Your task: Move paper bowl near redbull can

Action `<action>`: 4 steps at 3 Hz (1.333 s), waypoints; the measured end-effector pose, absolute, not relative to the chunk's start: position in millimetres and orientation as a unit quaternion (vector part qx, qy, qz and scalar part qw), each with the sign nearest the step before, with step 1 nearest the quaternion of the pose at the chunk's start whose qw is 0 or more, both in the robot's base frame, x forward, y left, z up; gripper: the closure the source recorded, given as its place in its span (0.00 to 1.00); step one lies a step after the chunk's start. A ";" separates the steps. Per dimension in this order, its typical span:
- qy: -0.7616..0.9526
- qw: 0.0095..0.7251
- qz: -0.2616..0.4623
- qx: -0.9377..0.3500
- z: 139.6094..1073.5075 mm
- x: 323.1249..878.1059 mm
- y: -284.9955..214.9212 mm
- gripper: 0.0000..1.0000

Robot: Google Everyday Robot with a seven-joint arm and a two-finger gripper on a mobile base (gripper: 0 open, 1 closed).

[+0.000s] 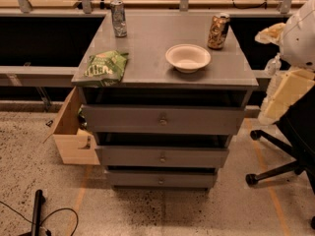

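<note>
The paper bowl (pixel 188 58) is off-white and shallow and stands upright on the right half of the grey cabinet top (pixel 152 43). The redbull can (pixel 118 17) is slim and silvery and stands upright at the far left corner of the top, well apart from the bowl. My gripper is partly in view. Only white and cream parts of it show at the right edge, beside the cabinet.
A stout gold-brown can (pixel 218 31) stands behind the bowl to the right. A green chip bag (pixel 104 66) lies at the front left edge. The cabinet has three drawers (pixel 162 119). A cardboard box (pixel 74 132) sits left and an office chair base (pixel 280 166) sits right.
</note>
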State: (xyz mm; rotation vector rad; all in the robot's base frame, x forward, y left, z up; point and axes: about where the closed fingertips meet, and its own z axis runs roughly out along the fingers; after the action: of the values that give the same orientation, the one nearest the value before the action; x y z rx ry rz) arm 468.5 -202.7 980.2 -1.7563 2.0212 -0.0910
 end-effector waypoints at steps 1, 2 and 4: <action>0.678 0.335 -0.007 -0.654 981.7 519.8 -190.6 0.00; 0.597 0.426 0.047 -0.678 986.4 567.2 -161.5 0.00; 0.470 0.483 0.044 -0.738 989.5 613.7 -142.8 0.00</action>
State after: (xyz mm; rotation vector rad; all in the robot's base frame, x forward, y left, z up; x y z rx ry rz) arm 613.7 -142.8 989.5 -1.7978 1.1445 0.1068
